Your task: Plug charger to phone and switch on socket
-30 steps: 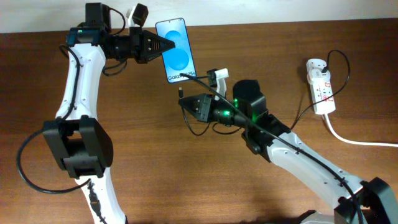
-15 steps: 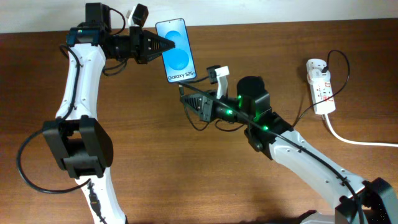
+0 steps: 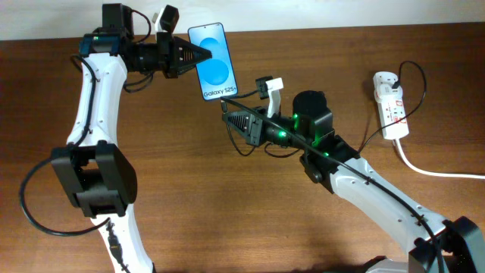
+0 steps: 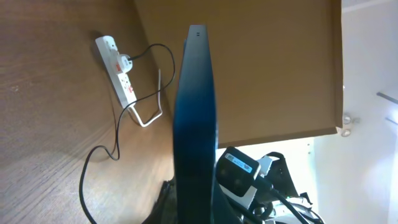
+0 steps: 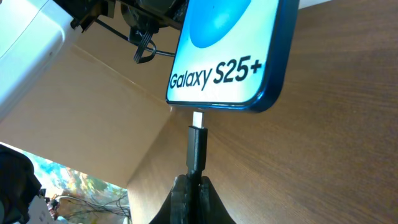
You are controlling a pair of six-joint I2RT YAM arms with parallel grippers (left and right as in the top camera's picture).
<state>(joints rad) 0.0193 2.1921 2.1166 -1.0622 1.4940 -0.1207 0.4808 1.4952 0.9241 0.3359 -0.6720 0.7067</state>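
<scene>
Charger [image 5: 197, 146] plug sits in your right tool [image 5: 191, 185]. The tool is narrow, its fingers pinched against both sides of the black plug body. The pale metal tip pokes out past the fingers and points straight at the bottom edge of the phone [image 5: 227, 56]. Tip and edge meet or nearly meet in the right wrist view; you cannot tell whether the tip is inside the port.

The phone's screen is lit blue with "Galaxy S25+" in black near the bottom edge. Your left tool [image 3: 198, 55] grips the phone by its long left side, closed on it. From overhead the phone sits at the far side of the worktop [image 3: 318, 61], its screen facing up and its bottom edge turned toward the right tool. In the left wrist view you see only its thin edge.

A thin black cable trails back from the plug along the right arm. It crosses the worktop to the socket [image 3: 390, 105], well apart on the right side. The socket lies flat, red marks on top, with the cable looped at its far end. A white cord [image 3: 436, 171] runs off to the right. The switch position is too small to read.
</scene>
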